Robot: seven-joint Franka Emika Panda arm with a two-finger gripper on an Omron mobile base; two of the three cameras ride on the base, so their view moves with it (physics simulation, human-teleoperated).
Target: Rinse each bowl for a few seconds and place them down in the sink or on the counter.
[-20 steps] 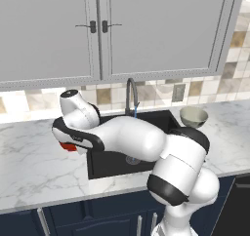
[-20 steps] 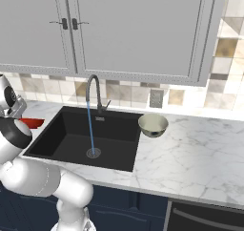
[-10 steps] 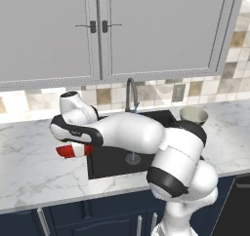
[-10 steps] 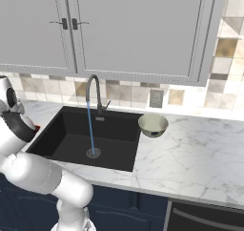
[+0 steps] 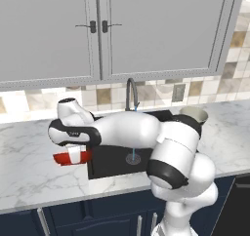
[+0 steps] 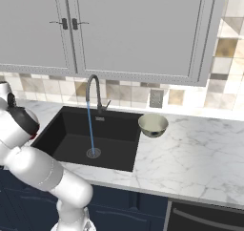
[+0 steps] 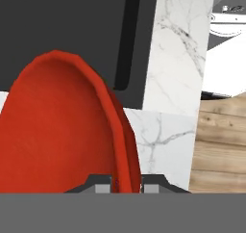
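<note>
My gripper [image 5: 74, 154] is shut on the rim of the wide red bowl [image 5: 68, 158], which hangs low over the white marble counter [image 5: 34, 176] just left of the black sink [image 5: 114, 159]. I cannot tell whether the bowl touches the counter. In the hand view the red bowl [image 7: 62, 131] fills the left, its rim pinched at my gripper [image 7: 126, 185], with the sink [image 7: 72, 25] beyond. The cream bowl [image 6: 153, 125] stands upright on the counter at the sink's right edge. Water runs from the faucet [image 6: 90, 89] down to the drain [image 6: 94, 152].
Grey wall cabinets [image 5: 97, 30] hang above the tiled backsplash. My own arm stretches across the sink front in the left base view. Marble counter [image 6: 200, 153] spreads to the right of the cream bowl. Wooden floor [image 7: 221, 145] shows past the counter edge.
The arm has carried the red bowl down and a little forward, from above the counter left of the sink to just over its surface. The cream bowl and the water stream are unchanged.
</note>
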